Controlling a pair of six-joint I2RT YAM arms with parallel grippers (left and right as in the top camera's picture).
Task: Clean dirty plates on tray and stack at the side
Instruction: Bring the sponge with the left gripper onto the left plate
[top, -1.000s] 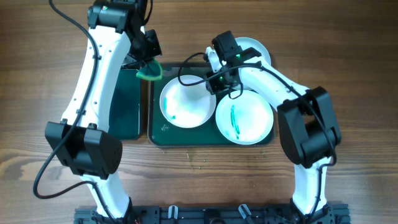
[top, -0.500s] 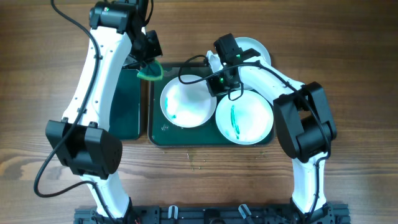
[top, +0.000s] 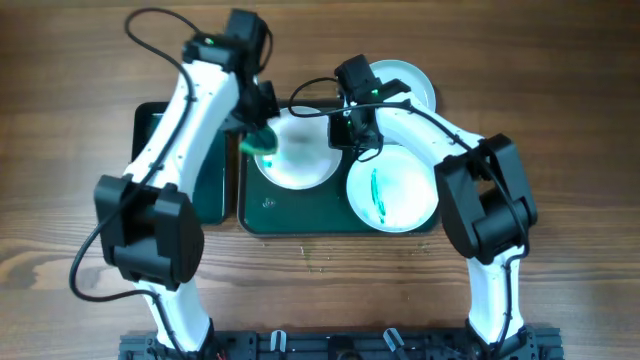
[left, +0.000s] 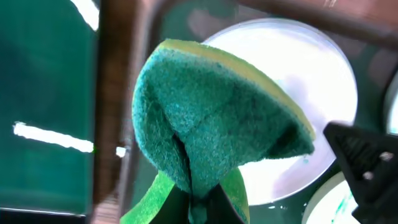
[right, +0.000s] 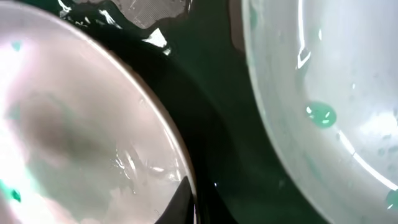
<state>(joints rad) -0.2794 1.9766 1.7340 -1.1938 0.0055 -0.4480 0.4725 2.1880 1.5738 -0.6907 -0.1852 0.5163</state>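
Note:
Two white plates lie on the dark green tray (top: 330, 222). My right gripper (top: 346, 130) is shut on the right rim of the left plate (top: 305, 160); the right wrist view shows that rim pinched between my right gripper's (right: 194, 205) jaws. My left gripper (top: 258, 136) is shut on a green sponge (left: 211, 118) and holds it over this plate's (left: 317, 74) left edge. The right plate (top: 392, 190) has a teal streak at its middle. A third plate (top: 408, 80) lies on the table behind the tray, partly hidden by my right arm.
A smaller green tray (top: 212, 190) lies left of the large one, partly under my left arm. Bare wooden table surrounds both trays. In the right wrist view a teal blob (right: 321, 115) marks the neighbouring plate (right: 348, 68).
My left arm has lowered the sponge, from above the large tray's back left corner to the left plate. My right gripper has shut on that plate's rim.

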